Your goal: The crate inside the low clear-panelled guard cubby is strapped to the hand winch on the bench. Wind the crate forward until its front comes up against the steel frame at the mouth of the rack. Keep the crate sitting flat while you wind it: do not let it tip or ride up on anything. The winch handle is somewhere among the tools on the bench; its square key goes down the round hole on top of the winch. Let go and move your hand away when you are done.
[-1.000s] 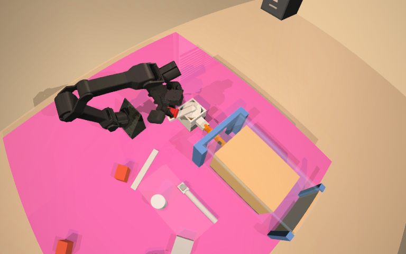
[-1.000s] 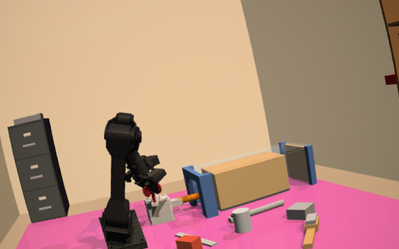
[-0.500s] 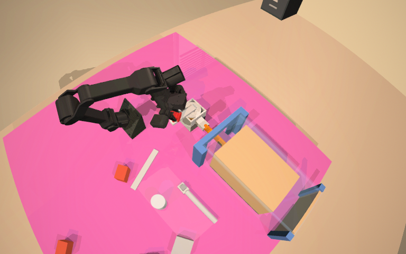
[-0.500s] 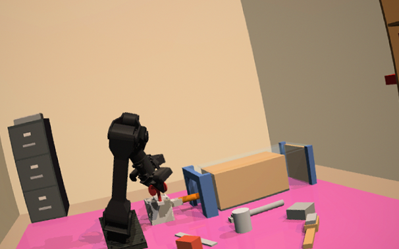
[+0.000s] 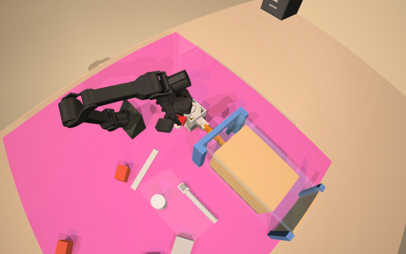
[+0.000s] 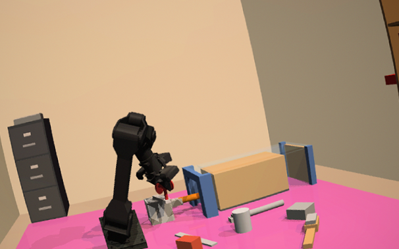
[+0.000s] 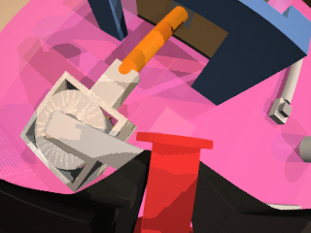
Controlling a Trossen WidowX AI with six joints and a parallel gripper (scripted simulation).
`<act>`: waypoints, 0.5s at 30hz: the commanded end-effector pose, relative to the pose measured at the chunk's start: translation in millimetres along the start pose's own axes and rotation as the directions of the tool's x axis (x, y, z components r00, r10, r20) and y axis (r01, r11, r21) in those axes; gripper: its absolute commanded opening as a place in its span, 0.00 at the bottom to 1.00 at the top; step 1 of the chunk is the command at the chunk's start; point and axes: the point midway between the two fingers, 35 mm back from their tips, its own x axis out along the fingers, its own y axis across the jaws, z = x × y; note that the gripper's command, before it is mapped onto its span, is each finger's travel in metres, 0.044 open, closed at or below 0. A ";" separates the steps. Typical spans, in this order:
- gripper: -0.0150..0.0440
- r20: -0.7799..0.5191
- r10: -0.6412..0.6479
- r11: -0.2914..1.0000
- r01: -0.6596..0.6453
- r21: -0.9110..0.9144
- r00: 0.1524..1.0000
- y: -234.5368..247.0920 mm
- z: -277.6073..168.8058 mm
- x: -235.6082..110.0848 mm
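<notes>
My gripper (image 5: 178, 120) (image 6: 160, 186) (image 7: 167, 158) is shut on the red knob (image 5: 181, 119) (image 6: 159, 188) (image 7: 166, 220) of the winch handle. The handle's grey arm (image 7: 91, 139) lies across the top of the white winch (image 5: 196, 116) (image 6: 159, 210) (image 7: 57, 131). An orange strap (image 5: 213, 132) (image 6: 188, 197) (image 7: 154, 38) runs from the winch through the blue steel frame (image 5: 201, 150) (image 6: 206, 193) (image 7: 259, 35) to the tan crate (image 5: 254, 167) (image 6: 249, 178). The crate sits flat under the clear panels, its front close behind the frame. I cannot tell whether they touch.
A grey cylinder, a separate grey rod with a square end, a flat bar (image 5: 144, 169) (image 6: 205, 242), a red block (image 5: 122, 172) (image 6: 188, 245), a grey block (image 6: 300, 210) (image 5: 181, 245) and a wooden tool (image 6: 310, 234) lie on the pink bench in front. A second red block (image 5: 63, 246) lies near the front edge.
</notes>
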 end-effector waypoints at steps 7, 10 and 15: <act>0.25 0.010 -0.013 1.000 0.013 0.016 1.000 -2.9 20.2 10.1; 0.25 0.010 -0.013 1.000 0.013 0.017 1.000 -2.8 24.8 12.1; 0.25 0.011 -0.013 1.000 0.013 0.017 1.000 -2.3 31.5 15.1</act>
